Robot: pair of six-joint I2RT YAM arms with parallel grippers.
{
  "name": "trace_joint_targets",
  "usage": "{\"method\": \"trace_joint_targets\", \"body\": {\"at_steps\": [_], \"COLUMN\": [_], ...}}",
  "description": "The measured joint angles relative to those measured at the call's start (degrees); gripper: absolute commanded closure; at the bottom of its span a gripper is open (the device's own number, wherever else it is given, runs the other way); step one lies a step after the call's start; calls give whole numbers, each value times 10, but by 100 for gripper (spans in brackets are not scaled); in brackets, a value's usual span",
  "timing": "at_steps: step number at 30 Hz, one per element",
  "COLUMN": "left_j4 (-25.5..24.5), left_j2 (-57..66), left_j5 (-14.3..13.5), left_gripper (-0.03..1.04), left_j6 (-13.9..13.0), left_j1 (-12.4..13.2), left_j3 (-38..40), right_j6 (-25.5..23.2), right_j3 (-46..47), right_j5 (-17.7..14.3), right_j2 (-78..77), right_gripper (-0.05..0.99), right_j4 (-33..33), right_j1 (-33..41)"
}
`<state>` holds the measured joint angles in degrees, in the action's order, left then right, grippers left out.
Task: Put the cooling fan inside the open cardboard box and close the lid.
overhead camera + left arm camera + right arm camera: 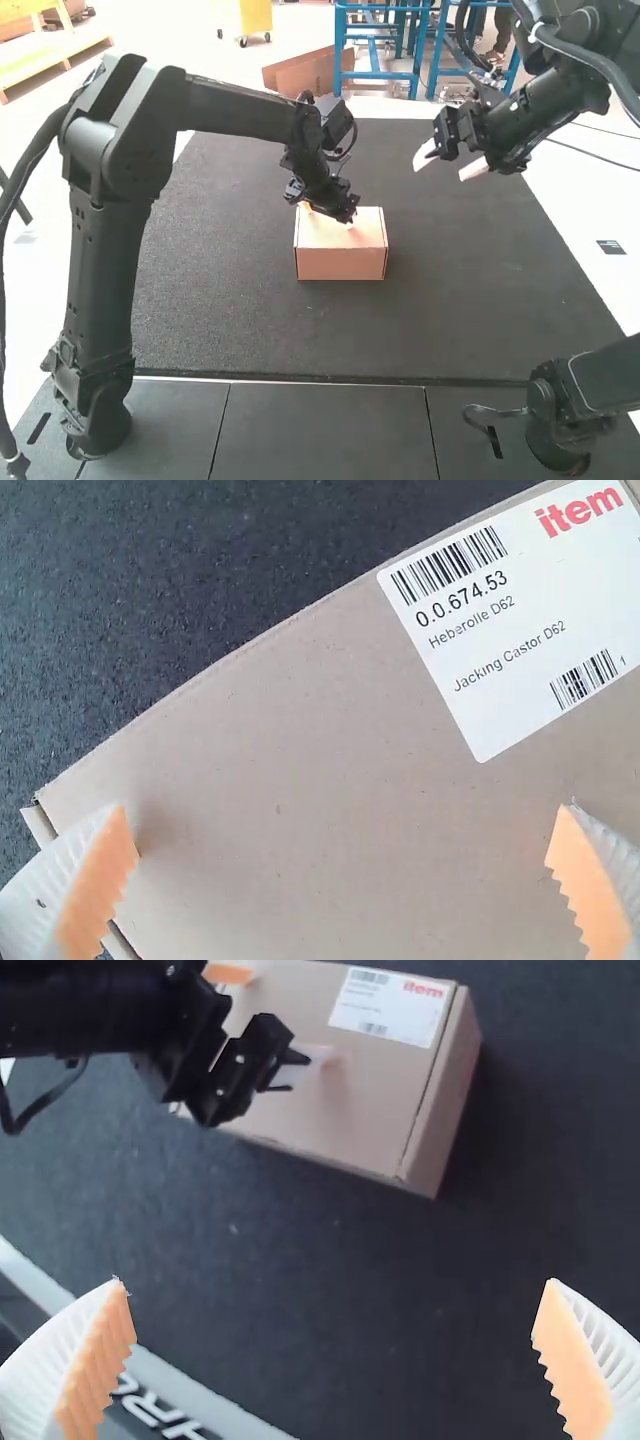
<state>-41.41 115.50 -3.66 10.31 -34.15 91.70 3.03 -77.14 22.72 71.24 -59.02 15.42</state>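
Two grippers, we see both spread wide, empty: left gripper (330, 207) low over the closed cardboard box (340, 258), right gripper (447, 160) above the mat (480, 290), well apart.

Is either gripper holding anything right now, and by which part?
Nothing is held. The left gripper, jaws spread, sits over the closed cardboard box; the right gripper hangs open, clear of it.

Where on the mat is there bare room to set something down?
The mat is bare in front of the cardboard box, to its left, and to its right below the hovering right fingers. Crowded only at the box top, under the left fingers.
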Motion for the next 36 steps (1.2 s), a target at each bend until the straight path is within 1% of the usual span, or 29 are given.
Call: {"method": "trace_joint_targets", "body": {"at_steps": [5, 8, 11, 15, 18, 21, 25, 29, 32, 36], "left_j4": [-1, -11, -22, -35, -36, -35, -23, 5, 41, 110], "left_j2": [0, 0, -1, -35, -87, -144, -213, -274, -317, -376], "left_j5": [0, 0, 0, 0, 0, 0, 0, 0, 0, 3], "left_gripper": [4, 4, 4, 4, 4, 4, 4, 4, 4, 4], "left_j6": [0, 0, 1, 5, 6, 8, 9, 10, 11, 11], "left_j1": [0, 0, -2, -2, 4, 21, 58, 96, 119, 136], "left_j3": [0, 9, 23, 38, 43, 44, 37, -13, -69, -153], "right_j6": [2, 3, 5, 7, 9, 9, 7, 0, -1, -14], "right_j3": [0, 0, 0, 1, 15, 38, 74, 108, 133, 174], "right_j5": [-1, -2, -6, -15, -19, -23, -26, -27, -26, -27], "right_j2": [-7, -8, -8, -9, -21, -37, -63, -81, -82, -85], "right_gripper": [2, 2, 2, 2, 2, 2, 2, 2, 2, 2], "right_j4": [0, 1, 16, 65, 129, 203, 299, 355, 384, 452], "right_j1": [0, 0, 0, -7, -24, -49, -86, -110, -123, -147]}}
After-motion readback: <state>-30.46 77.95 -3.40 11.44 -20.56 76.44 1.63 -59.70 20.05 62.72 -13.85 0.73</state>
